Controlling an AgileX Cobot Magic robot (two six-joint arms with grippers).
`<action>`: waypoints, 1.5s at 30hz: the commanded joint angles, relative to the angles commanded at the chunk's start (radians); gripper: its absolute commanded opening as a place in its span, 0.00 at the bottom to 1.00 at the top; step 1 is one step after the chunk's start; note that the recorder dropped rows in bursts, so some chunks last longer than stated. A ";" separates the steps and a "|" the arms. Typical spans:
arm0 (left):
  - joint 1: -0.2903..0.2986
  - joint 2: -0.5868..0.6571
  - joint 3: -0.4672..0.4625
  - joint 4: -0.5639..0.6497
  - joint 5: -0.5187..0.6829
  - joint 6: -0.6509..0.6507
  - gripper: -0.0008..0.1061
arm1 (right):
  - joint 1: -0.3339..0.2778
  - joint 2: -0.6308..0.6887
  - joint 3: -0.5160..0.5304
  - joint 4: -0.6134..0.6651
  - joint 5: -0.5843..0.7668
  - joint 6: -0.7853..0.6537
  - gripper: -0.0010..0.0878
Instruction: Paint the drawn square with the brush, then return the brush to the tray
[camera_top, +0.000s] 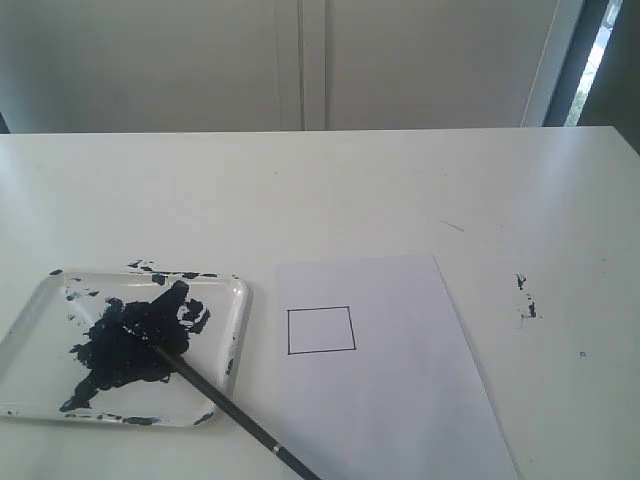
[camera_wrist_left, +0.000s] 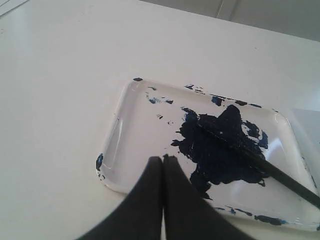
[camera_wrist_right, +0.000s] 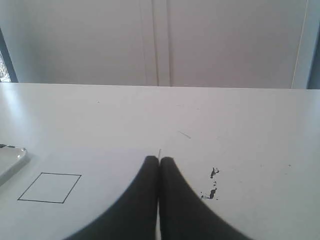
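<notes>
the tray (camera_top: 235, 300) sits on the white table (camera_top: 400, 190), and it serves as the landmark here. a big dark blue-black blotch (camera_top: 125, 345) covers its middle, with specks of the same paint along its rim.

the brush (camera_top: 215, 400) lies slanted with its tip in the blotch; its black handle crosses the tray's near right corner and runs out past the rim toward the bottom edge of the exterior view. a small silver band shows on the handle outside the tray. nothing grips the brush.

just right of the tray lies the paper (camera_top: 400, 400), close to the tray's rim but not touching it as far as can be seen. the square (camera_top: 321, 330) is drawn on the paper's part nearest the tray; it is only a thin black outline with white inside, no paint on it.

farther right of the tray, beyond the paper, a few dark paint spots (camera_top: 526, 300) mark the bare table.

the left gripper (camera_wrist_left: 163, 159) is held up short of the tray, pointing level toward it, its two black fingers pressed together with nothing between them, clear of the brush. the right gripper (camera_wrist_right: 159, 160) hangs well right of the tray, held back in front of the paper and the paint spots; its fingers too are pressed together and hold nothing.
</notes>
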 joint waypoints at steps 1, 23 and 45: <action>0.000 0.000 0.000 0.000 0.000 0.000 0.01 | 0.000 0.000 0.000 0.000 0.000 0.000 0.01; 0.000 0.000 0.000 -0.004 -0.295 -0.022 0.01 | 0.000 0.000 0.000 0.003 -0.128 0.006 0.01; 0.000 0.000 0.000 -0.016 -0.171 -0.028 0.01 | 0.003 0.000 -0.112 0.035 -0.119 0.257 0.01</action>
